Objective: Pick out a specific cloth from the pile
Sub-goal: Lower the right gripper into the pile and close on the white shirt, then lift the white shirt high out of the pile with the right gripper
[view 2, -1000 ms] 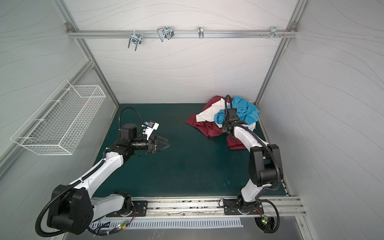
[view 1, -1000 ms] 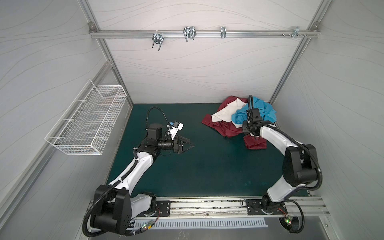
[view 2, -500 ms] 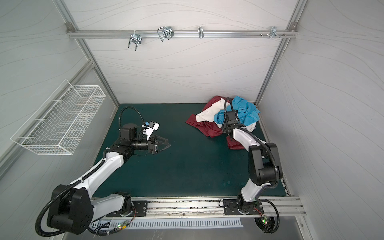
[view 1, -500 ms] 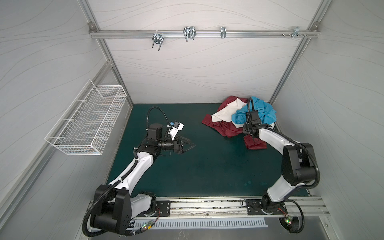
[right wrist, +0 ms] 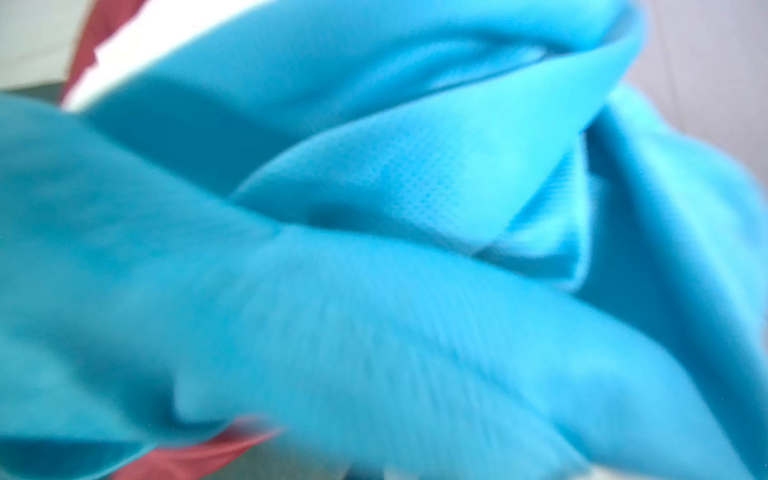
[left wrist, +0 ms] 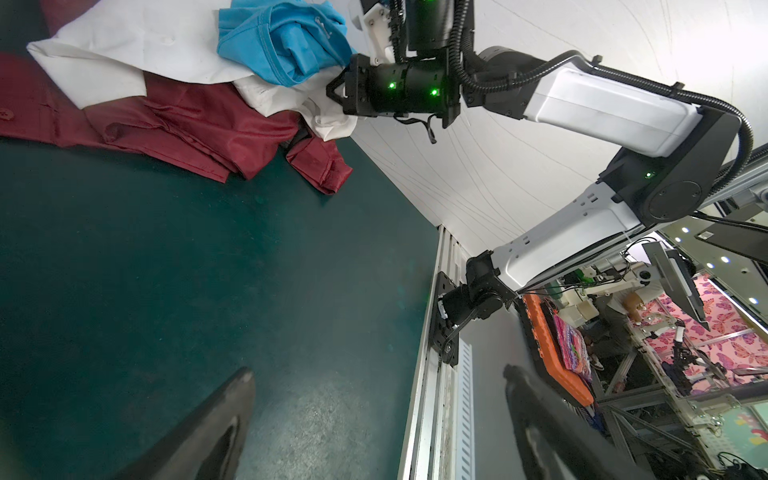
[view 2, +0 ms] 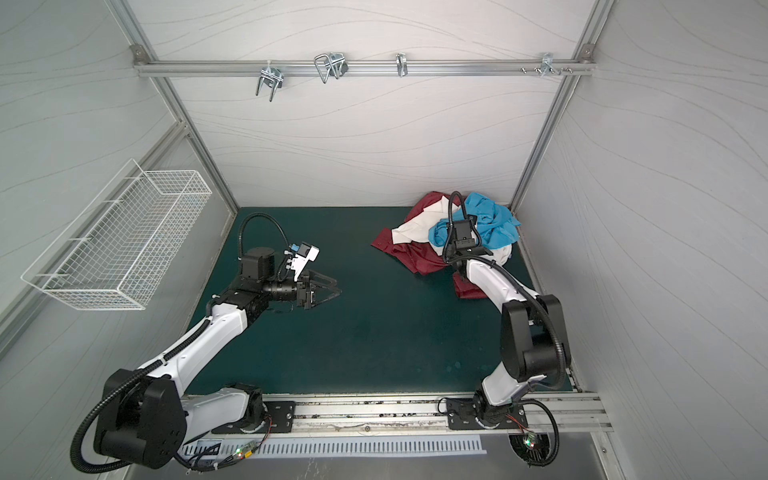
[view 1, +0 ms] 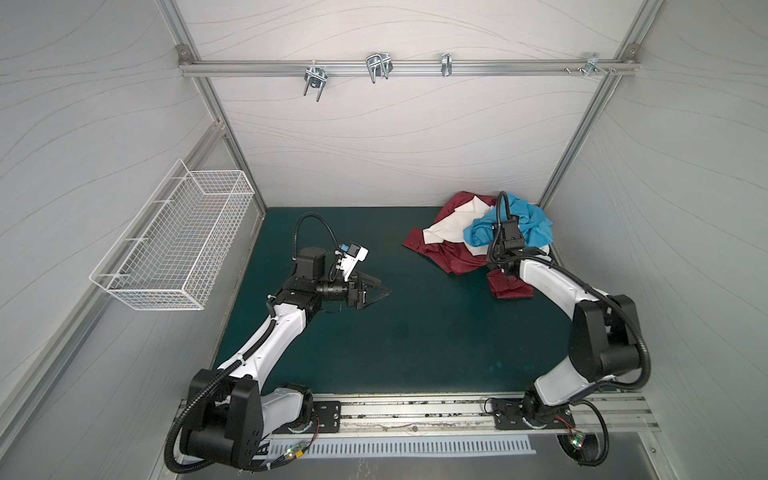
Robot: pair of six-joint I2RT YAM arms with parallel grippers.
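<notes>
I see the pile (view 1: 478,245) in the far right corner of the green surface (view 1: 415,340), close against the right wall. The cloth (view 1: 446,228), off-white, is in the middle of this pile. A flat part of it shows on the left side and a bunched part on the near side. The bright blue garment (view 1: 536,226) is heaped on top of it at the right and hides that part. The maroon shirt (view 1: 444,259) spreads under it, toward the left and near.

In the left wrist view the right gripper (left wrist: 332,89) is pushed into the near edge of the pile, just where blue meets off-white. Its fingers are pressed together, but the tips are buried in folds, so I cannot tell which fabric they catch. The right wrist view shows almost only blurred blue fabric.

The left gripper (view 1: 381,288) hovers over the middle left of the surface, well apart from the pile, with fingers spread and nothing between them. A white wire basket (view 1: 174,249) hangs on the left wall.
</notes>
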